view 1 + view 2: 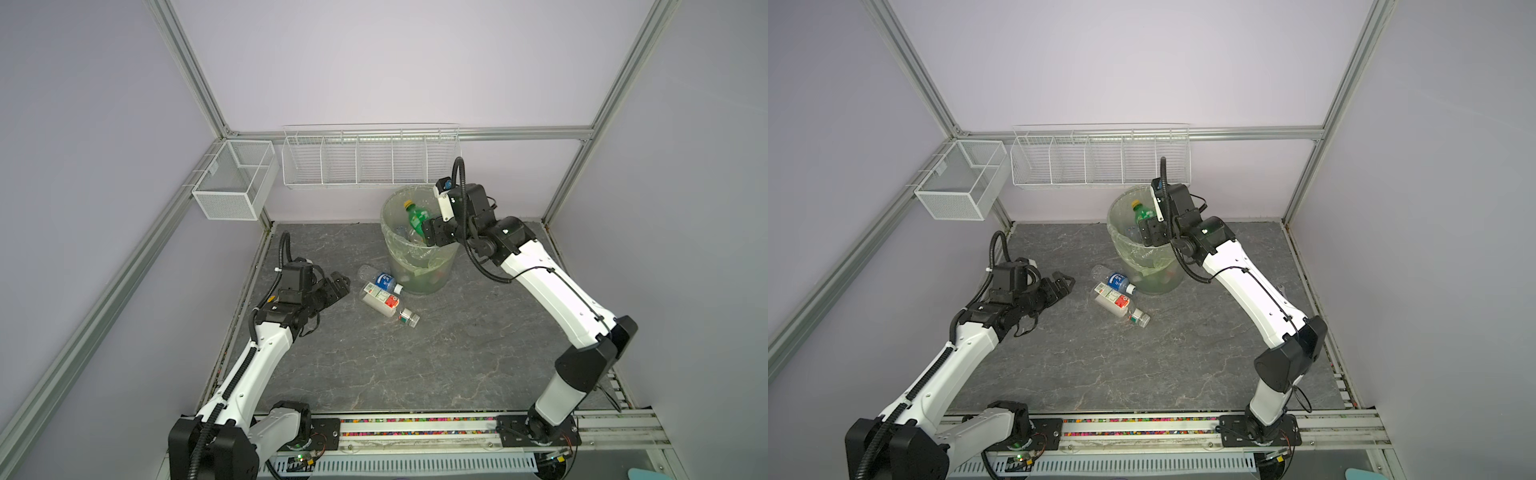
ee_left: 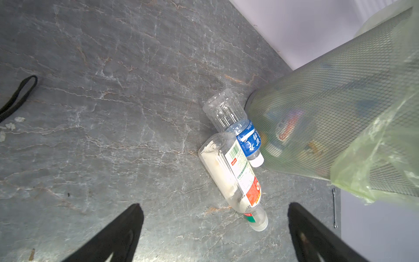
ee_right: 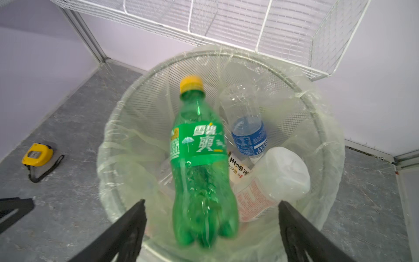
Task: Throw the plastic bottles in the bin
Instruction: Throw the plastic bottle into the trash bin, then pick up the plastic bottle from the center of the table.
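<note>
The bin [image 1: 428, 274] is a round pale-green mesh basket lined with a clear bag, standing at the back of the grey floor. My right gripper [image 3: 210, 204] hangs open over its near rim. A green bottle [image 3: 199, 163] with a yellow cap sits blurred between the spread fingers, touching neither; both top views show the green bottle [image 1: 417, 218] inside the rim. A blue-label bottle [image 3: 248, 127] and a white bottle [image 3: 278, 179] lie in the bin. On the floor left of the bin lie a clear blue-label bottle [image 1: 380, 279] and a red-and-white-label bottle [image 1: 380, 300]. My left gripper [image 1: 338, 282] is open and empty, just left of them.
A white wire mesh box [image 1: 235, 178] hangs at the back left and a long divided wire rack [image 1: 370, 160] hangs on the back wall above the bin. A yellow tape measure [image 3: 37, 155] lies on the floor left of the bin. A small metal spanner [image 2: 334, 208] lies right of it.
</note>
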You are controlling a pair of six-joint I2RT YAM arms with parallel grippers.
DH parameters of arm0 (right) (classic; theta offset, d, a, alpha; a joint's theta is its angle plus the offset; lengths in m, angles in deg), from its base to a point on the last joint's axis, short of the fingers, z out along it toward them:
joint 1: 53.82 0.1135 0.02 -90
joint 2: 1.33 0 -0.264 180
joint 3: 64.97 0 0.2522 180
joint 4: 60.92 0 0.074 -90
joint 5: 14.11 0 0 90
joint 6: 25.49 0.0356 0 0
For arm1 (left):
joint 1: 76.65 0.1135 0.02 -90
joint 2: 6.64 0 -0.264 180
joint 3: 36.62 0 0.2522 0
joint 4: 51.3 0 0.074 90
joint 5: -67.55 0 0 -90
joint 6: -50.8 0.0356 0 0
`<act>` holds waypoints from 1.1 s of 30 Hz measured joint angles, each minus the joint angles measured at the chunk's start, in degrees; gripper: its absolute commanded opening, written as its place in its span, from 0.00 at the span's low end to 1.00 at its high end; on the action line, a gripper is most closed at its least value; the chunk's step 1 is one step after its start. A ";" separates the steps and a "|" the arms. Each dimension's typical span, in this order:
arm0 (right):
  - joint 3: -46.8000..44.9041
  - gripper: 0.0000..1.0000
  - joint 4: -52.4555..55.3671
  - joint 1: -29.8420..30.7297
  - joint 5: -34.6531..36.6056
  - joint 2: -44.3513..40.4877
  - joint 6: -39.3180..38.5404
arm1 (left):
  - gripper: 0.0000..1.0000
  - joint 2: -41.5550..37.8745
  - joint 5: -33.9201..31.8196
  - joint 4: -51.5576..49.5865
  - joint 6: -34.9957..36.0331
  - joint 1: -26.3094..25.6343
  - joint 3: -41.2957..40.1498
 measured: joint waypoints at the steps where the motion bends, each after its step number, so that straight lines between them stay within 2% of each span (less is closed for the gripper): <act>1: -0.09 0.88 0.59 -0.20 0.00 -0.09 -0.13 | 0.99 -0.02 -0.02 0.00 0.00 0.00 0.37; 4: -4.00 0.88 -0.37 -0.22 -0.72 -3.78 -0.37 | 0.99 -0.11 -0.02 -0.02 -0.02 0.02 0.55; 14: -21.86 0.88 -7.98 -0.17 -3.23 -24.11 0.24 | 0.99 -0.09 0.96 1.18 -1.16 0.02 -0.55; 24: -35.17 0.88 -9.70 -0.37 -3.67 -31.06 2.80 | 0.99 0.33 1.90 4.48 -3.93 -0.26 -3.28; 33: -44.26 0.88 -9.70 -0.83 -3.63 -38.84 5.31 | 0.99 0.44 -1.92 5.84 -8.50 -5.75 -4.68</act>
